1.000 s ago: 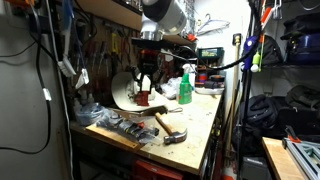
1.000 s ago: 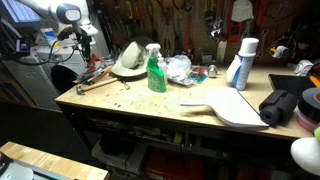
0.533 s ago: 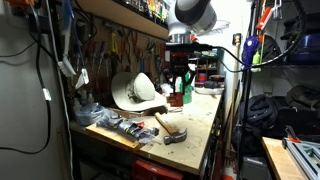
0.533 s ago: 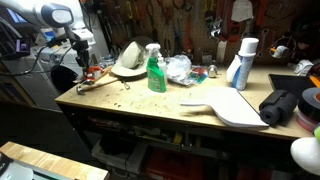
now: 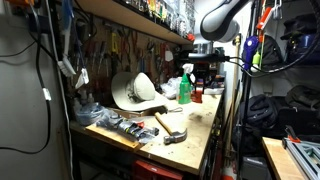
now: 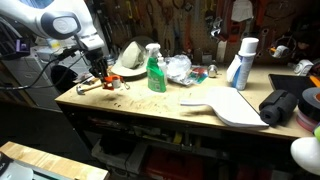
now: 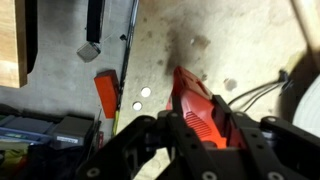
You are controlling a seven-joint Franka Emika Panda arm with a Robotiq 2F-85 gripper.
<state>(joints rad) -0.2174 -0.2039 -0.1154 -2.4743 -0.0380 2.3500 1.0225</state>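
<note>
One red tool (image 7: 195, 92) gripped between closed pincer (image 7: 192, 122) fingers, above workbench (image 7: 240, 35).

red tool (image 7: 190, 88), black gripper (image 7: 196, 124), green spray bottle (image 6: 157, 75), speckled tan benchtop (image 7: 200, 30).

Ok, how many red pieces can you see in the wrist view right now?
2. The larger red piece is gripped in the hand; the smaller red piece lies down past the bench's edge, apart from it. The hand may hide others.
</note>
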